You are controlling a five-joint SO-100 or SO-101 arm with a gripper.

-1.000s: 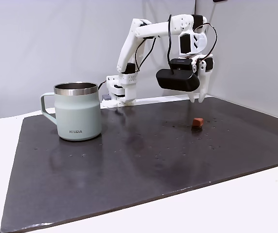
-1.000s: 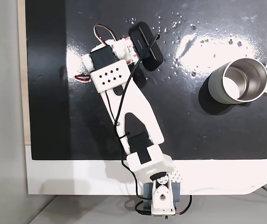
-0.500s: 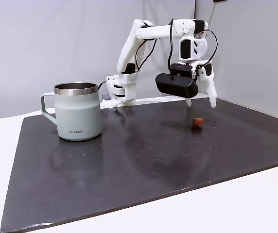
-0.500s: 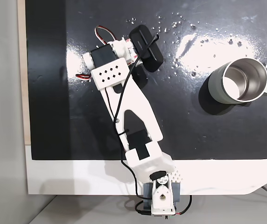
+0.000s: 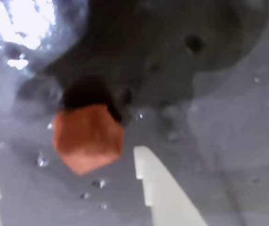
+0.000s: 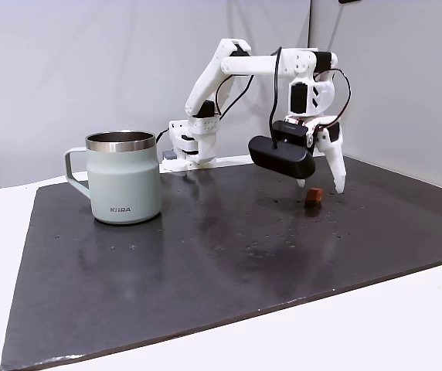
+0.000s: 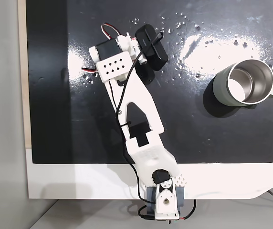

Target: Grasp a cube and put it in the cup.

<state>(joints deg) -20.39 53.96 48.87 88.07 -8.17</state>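
Claw (image 6: 319, 186) is spread wide and empty, tips straddling the cube (image 6: 313, 196) on the dark tabletop (image 6: 205, 255). In the wrist view the cube (image 5: 87, 137) sits off-centre. Recommend centring, descending fully, then closing. Cup (image 6: 123, 177) stands well apart.

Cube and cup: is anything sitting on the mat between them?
No. In a fixed view the dark mat between the cube and the cup is bare apart from small specks.

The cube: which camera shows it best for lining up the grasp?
Wrist view: the cube sits large, though blurred, between the open gripper fingertips. A fixed view shows it tiny on the mat, under the fingers.
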